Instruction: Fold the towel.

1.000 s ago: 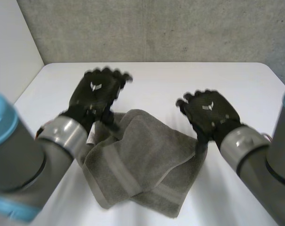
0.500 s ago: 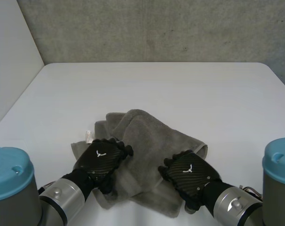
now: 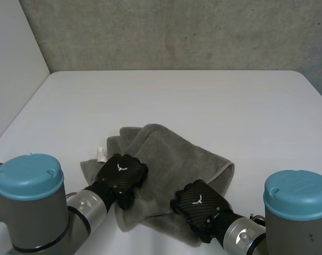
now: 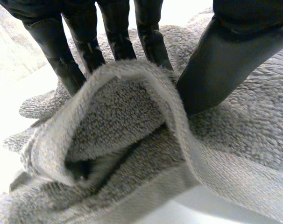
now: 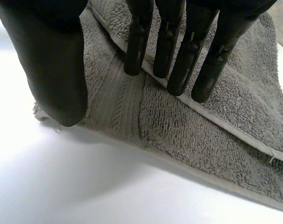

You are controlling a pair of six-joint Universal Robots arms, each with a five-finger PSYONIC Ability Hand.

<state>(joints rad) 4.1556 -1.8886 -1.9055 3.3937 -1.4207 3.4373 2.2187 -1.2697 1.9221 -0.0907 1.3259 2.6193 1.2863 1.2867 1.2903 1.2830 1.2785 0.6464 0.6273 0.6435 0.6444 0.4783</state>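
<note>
i am at the gripping step of the fold: both hands are down on the near side of the grey towel (image 3: 171, 159), which lies bunched and partly doubled over on the white table (image 3: 203, 101), and only the left has begun to lift.

my left hand (image 3: 121, 172) sits on the towel's near-left part. in the left wrist view a raised loop of cloth stands up between my fingers (image 4: 116, 28) and my thumb (image 4: 216, 60). the fingers are behind the loop, the thumb presses into its other side, and i judge this a pinch on the towel. the rest of the cloth spreads flat beyond and beside the thumb.

my right hand (image 3: 198, 202) is at the towel's near edge, close to a corner. in the right wrist view its fingers (image 5: 167, 37) are straight and spread, their tips at the hem of the upper layer (image 5: 225, 126). the thumb (image 5: 53, 60) hangs apart from them, its tip over the woven band (image 5: 123, 93) just inside the towel's edge, with bare table right beside it. nothing is caught between thumb and fingers, so this hand is released. i cannot tell whether the fingertips touch the cloth or hover just above it.

next, i think, the right hand needs to close thumb against fingers on that edge. it should take one layer, or both on purpose. then both hands can carry the near edge across, away from me. the risk, as i judge it, is that the left pinch holds a bunched loop, not a clean edge, so the fold may come out crooked.
</note>
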